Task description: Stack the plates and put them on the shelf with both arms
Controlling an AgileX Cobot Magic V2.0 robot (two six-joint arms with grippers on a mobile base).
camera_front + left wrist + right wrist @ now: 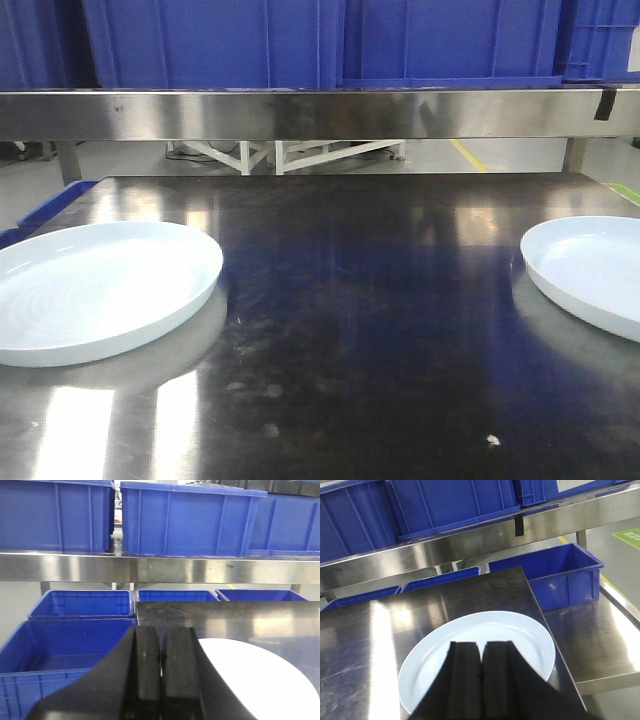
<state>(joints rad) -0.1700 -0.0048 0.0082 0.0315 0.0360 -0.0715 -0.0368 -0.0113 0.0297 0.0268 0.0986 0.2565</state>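
Two pale bluish-white plates lie flat on the steel table, far apart. The left plate (pixel 95 285) sits at the table's left side, the right plate (pixel 590 270) is cut off by the right frame edge. Neither arm shows in the front view. In the left wrist view my left gripper (pixel 161 652) is shut with nothing in it, and the left plate (pixel 260 680) lies just to its right. My right gripper (pixel 481 655) is shut and empty too, hovering over the near part of the right plate (pixel 480 630). The steel shelf (pixel 320 112) runs across above the table's back.
Blue plastic crates (pixel 330 40) fill the shelf top from left to right. More blue crates (pixel 65 645) stand below and left of the table, and one (pixel 560 577) beyond its right end. The dark table (pixel 370 330) lies between the plates.
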